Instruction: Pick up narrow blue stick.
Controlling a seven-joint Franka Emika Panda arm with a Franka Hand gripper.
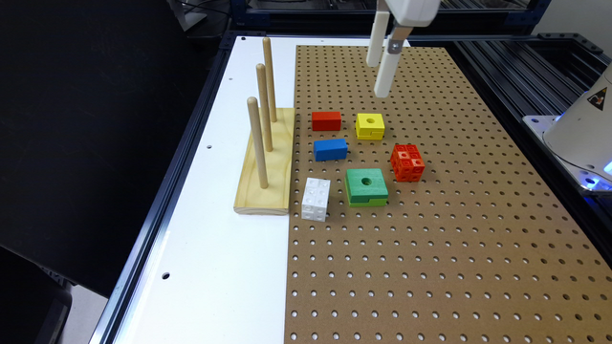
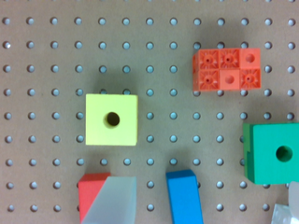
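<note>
The end effector point(image 1: 379, 79) is seen high above the far part of the pegboard point(image 1: 430, 239), w/ its two white fingers point(image 1: 377, 38) apart and nothing held between them; it is clearly open. In the wrist view one finger is seen as a pale blurred shape point(image 2: 112, 200) in front of the red block point(image 2: 91, 191), and the edge of the other one point(image 2: 287, 207) is seen beside the green block point(image 2: 273, 153).

The narrow blue stick point(image 1: 330, 149) is lying flat on the pegboard, untouched, just in front of the red block point(image 1: 326, 121) (same shape, other colour) as seen in the exterior view. The yellow cube point(image 1: 370, 126) w/ a hole on top is placed to the exterior view's right of the red block. In the wrist view the blue stick point(image 2: 184, 196) is found between the two fingers, approx. in the middle.

The green block point(image 1: 366, 187), also w/ a hole, is placed nearer to the camera than the stick, w/ a white studded cube point(image 1: 315, 199) on its left side in the exterior view. An orange-red studded cube point(image 1: 407, 163) is standing to the exterior view's right. A wooden base w/ three upright pegs point(image 1: 264, 157) is resting on the white desk point(image 1: 210, 267), touching the pegboard edge.
</note>
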